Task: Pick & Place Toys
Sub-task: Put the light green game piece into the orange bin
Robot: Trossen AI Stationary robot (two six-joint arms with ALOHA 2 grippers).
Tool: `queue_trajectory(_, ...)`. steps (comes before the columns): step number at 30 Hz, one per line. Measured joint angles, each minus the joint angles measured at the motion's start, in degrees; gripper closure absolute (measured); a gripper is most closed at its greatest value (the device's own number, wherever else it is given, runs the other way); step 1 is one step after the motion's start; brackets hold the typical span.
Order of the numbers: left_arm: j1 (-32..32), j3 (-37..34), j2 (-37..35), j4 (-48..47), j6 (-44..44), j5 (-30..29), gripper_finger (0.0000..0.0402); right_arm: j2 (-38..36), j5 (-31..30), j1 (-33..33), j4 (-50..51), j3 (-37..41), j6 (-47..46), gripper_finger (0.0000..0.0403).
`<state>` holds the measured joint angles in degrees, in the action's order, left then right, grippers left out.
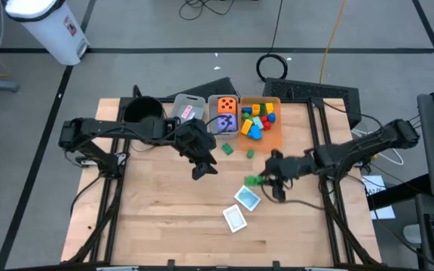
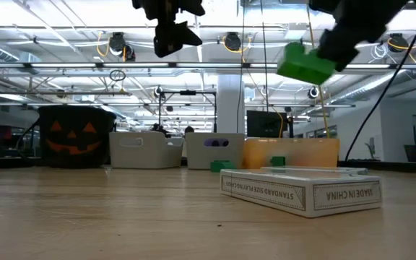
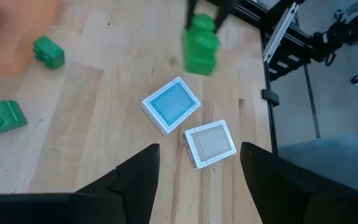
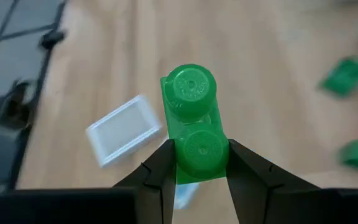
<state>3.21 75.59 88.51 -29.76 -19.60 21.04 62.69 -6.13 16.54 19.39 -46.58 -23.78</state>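
Right gripper [image 4: 194, 163] clamped on green block [image 4: 191, 121], raised above table right of centre. Carry it straight back over orange bin [image 1: 275, 134], level, release low. Left gripper [image 3: 197, 165] open, empty, above table, back-left of 2 card boxes [image 3: 171, 104].

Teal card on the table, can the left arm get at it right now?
Probably yes: the left gripper hangs open and empty to the back-left of the teal card, with nothing between them; the right gripper holds a green block alongside.

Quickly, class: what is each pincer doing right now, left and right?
Left pincer: open, holding nothing, above the table, back-left of the two card boxes.
Right pincer: shut on the green block, lifted off the table.
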Motion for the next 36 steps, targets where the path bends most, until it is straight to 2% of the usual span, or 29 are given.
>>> queue_trajectory(7, 1.79, 0.00, -0.02, 0.05, 0.00, 2.14, 0.0169, -0.85, -1.70, -14.59, 5.89, -6.69, 9.00, 0.0304)
queue_trajectory(11, 2.03, 0.00, -0.02, 0.05, 0.02, 3.16, 0.0169, -0.34, -3.27, -25.19, 7.10, -9.32, 9.44, 0.0304)
queue_trajectory(17, 2.03, 0.00, -0.02, 0.05, 0.02, 3.58, 0.0169, -0.36, -5.57, -40.06, 7.66, -8.91, 9.33, 0.0304)
queue_trajectory(20, 2.03, 0.00, -0.02, 0.03, 0.02, 3.58, 0.0169, -0.34, -2.45, -45.28, 7.60, -8.01, 9.78, 0.0304)
queue_trajectory(23, 2.03, 0.00, -0.02, 0.03, 0.02, 3.58, 0.0169, -0.34, 0.40, -48.01, 7.43, -7.57, 9.98, 0.0304)
queue_trajectory(30, 2.03, 0.00, -0.02, 0.24, -0.12, 3.58, 0.0170, 0.07, -3.03, -49.47, 7.41, -7.35, 8.08, 0.0304)
queue_trajectory(36, 2.03, 0.04, -0.96, 5.64, -1.94, 3.60, 0.0169, 5.26, -2.86, -49.42, 7.33, -7.35, 7.42, 0.0304)
